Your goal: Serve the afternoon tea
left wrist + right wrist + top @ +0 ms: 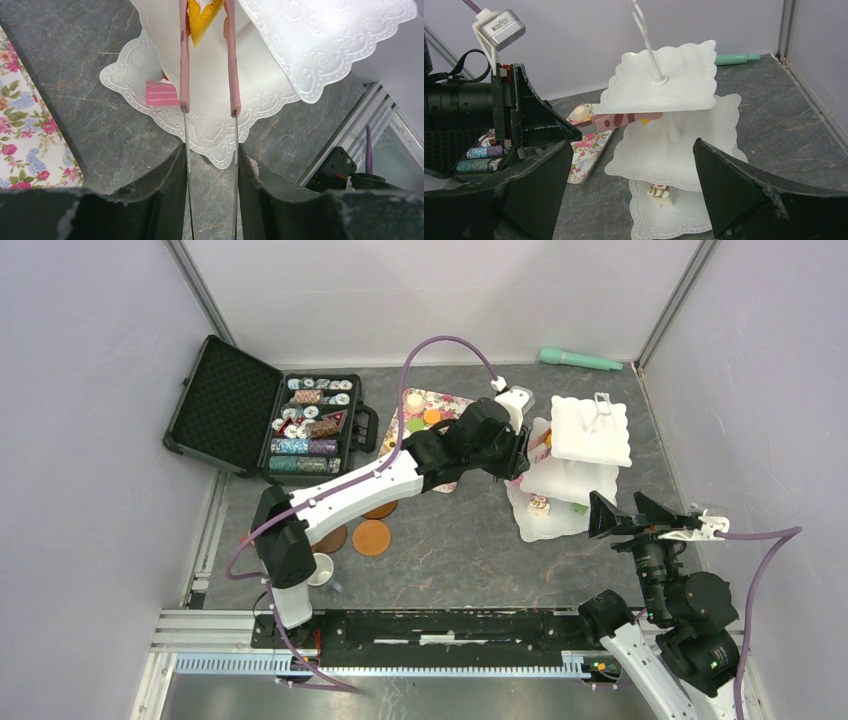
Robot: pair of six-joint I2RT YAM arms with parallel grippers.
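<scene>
Our L gripper (212, 165) is clamped narrow on a pair of tongs (184, 75). Their pink tips pinch a yellow pastry (202, 17) between the top and mid tiers of the white stand (310, 45). We can't tell whether the pastry touches the mid tier, as the top tier hides it from above. A pink pastry (161, 93) lies on the stand's lowest tier, just left of the tongs.

Our R gripper (633, 144) hangs just right of the stand's lowest tier, jaws wide w/ nothing between them.

The floral tray (425, 405) lies just left of the stand, partly under the L arm. The brown saucers (372, 537) sit well left of the stand and nearer the arm bases, w/ a mug (320, 568) beyond them by the L base. The open chip case (310, 425) lies far left of the stand.
</scene>
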